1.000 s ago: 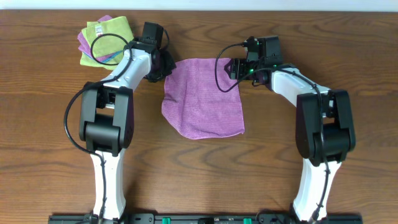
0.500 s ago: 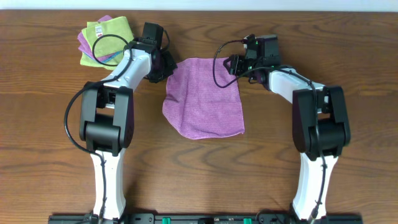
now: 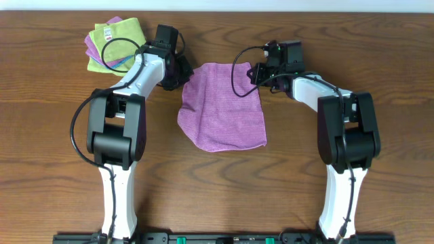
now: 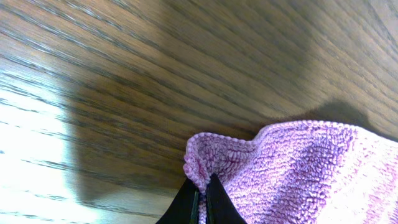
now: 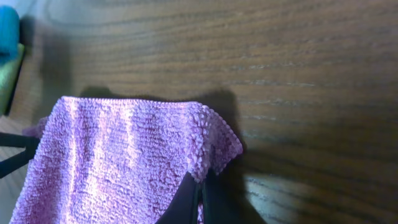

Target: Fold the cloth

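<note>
White-and-black arms (image 3: 116, 135), looping black cables (image 3: 72, 135), black tools (image 4: 200, 198).

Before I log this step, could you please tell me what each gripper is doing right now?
The left gripper is closed on one far corner of the cloth.
The right gripper is closed on the other far corner.
</note>
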Tool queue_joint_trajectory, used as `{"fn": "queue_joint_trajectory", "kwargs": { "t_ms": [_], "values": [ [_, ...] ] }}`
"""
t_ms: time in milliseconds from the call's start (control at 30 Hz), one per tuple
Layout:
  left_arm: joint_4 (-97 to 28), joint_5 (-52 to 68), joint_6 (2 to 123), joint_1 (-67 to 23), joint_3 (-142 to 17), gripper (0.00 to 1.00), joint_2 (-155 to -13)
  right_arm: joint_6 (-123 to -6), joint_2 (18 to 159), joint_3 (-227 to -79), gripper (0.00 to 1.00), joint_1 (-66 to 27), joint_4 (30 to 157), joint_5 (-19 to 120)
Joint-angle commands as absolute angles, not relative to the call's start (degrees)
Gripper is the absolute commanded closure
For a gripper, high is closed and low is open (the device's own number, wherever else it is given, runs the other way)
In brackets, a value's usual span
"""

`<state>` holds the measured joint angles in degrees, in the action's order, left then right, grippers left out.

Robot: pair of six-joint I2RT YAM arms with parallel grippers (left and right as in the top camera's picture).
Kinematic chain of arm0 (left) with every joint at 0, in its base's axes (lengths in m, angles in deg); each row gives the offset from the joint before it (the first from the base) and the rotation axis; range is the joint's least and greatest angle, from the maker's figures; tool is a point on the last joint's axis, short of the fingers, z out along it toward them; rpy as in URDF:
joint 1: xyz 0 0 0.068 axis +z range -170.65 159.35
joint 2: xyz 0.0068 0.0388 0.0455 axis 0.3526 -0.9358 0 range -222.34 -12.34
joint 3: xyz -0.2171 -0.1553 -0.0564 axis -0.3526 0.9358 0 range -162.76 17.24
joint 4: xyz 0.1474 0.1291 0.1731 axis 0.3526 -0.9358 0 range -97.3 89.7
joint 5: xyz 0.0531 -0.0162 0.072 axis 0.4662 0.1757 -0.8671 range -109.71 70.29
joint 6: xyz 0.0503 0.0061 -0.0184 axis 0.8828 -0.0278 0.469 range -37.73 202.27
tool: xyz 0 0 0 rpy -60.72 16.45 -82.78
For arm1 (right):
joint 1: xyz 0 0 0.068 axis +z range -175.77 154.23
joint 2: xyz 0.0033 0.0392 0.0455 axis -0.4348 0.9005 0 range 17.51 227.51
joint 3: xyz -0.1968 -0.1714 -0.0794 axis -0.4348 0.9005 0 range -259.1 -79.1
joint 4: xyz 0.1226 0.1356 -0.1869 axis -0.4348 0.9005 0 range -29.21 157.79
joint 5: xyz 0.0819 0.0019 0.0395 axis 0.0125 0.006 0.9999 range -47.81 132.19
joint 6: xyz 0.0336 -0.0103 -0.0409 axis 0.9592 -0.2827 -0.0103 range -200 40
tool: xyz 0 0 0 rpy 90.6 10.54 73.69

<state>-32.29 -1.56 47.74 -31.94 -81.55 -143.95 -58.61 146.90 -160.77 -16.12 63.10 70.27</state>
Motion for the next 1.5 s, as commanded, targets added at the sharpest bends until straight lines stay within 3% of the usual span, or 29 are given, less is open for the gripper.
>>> {"fn": "queue_joint_trajectory", "kwargs": {
  "t_ms": [0, 267, 600, 1467],
  "values": [
    [-32.55, 3.29, 48.86, -31.45, -83.16, 0.94, -145.77, -62.98, 146.92, -164.6, 0.99, -16.02, 65.88, 71.08],
    [-30.52, 13.04, 47.48, -28.83, -97.98, 0.94, -145.74, -73.12, 144.06, -186.35, 0.99, -17.24, 80.35, 67.52],
    [-29.82, 23.42, 46.39, -26.49, -110.79, 0.94, -145.74, -77.76, 144.01, -198.63, 0.99, -18.24, 88.41, 66.84],
    [-33.56, 45.57, 51.57, -24.24, -119.16, 0.95, -145.72, -87.02, 139.16, -200.22, 0.99, -18.27, 93.52, 69.88]
  ]
}}
